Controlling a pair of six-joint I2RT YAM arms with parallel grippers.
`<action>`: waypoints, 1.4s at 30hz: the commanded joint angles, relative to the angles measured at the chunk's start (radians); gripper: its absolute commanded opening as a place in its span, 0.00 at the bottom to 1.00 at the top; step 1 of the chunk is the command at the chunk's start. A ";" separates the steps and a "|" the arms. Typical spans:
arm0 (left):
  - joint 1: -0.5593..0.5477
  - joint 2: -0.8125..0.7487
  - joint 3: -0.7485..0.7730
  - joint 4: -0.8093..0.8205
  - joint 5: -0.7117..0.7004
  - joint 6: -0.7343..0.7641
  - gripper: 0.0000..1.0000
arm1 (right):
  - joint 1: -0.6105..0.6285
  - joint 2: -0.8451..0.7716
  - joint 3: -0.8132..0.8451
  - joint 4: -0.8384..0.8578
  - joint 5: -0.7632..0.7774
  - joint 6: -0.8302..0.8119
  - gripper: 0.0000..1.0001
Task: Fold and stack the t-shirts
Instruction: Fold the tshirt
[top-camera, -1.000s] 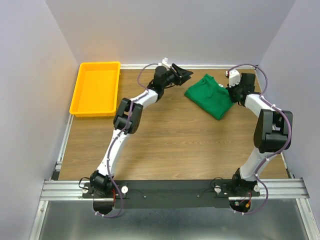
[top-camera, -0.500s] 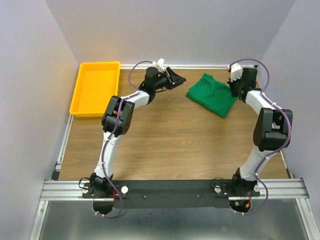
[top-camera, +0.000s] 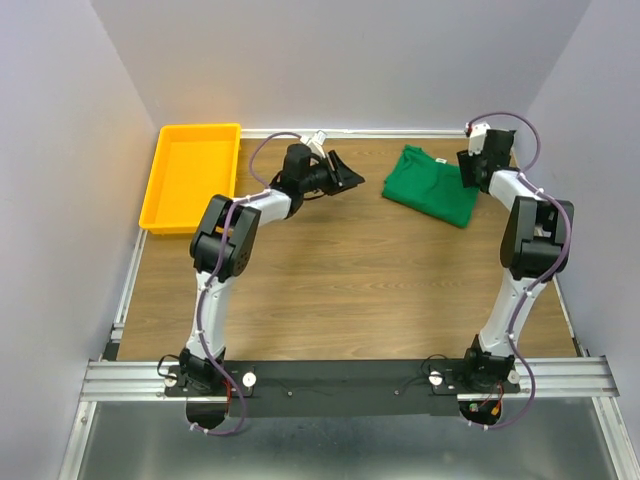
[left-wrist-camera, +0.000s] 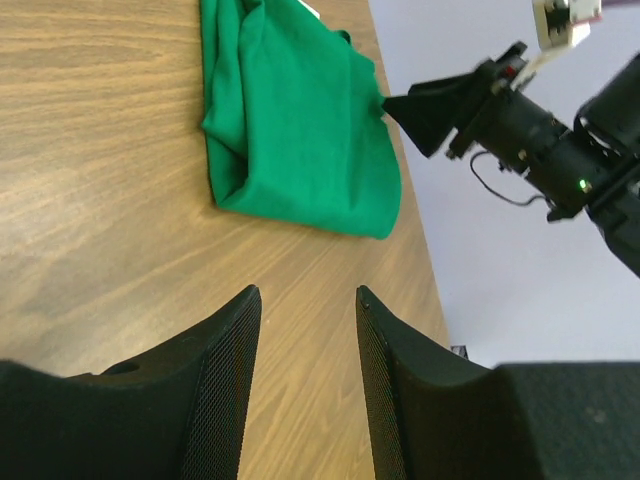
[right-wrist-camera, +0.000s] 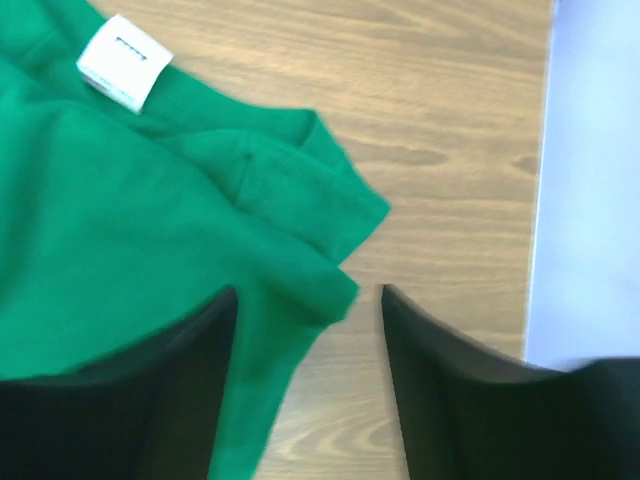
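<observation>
Right gripper (right-wrist-camera: 308, 298) parted over t-shirt (top-camera: 430, 188) lying diagonally, far-left to near-right

Right gripper (right-wrist-camera: 308, 300): your jaws have parted, letting go of the t-shirt (top-camera: 432, 188).
Left gripper (top-camera: 345, 176): you've drawn it leftward, away from the shirt.

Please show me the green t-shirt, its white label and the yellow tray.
green t-shirt (top-camera: 432, 186), top view, middle of the folded cloth.
white label (right-wrist-camera: 124, 61), right wrist view, centre of the tag.
yellow tray (top-camera: 192, 180), top view, bare floor.

Robot lab, walled wooden table (top-camera: 340, 285), aluminium rail (top-camera: 130, 375)
</observation>
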 joint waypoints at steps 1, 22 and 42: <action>0.005 -0.142 -0.052 -0.101 -0.025 0.146 0.50 | -0.008 -0.038 0.048 0.032 0.009 0.048 0.76; 0.283 -0.891 -0.599 -0.333 -0.174 0.433 0.83 | 0.219 -0.229 -0.269 -0.177 -0.160 -0.413 0.84; 0.278 -0.997 -0.670 -0.338 0.017 0.534 0.78 | 0.272 -0.433 -0.567 -0.270 -0.365 -0.687 0.20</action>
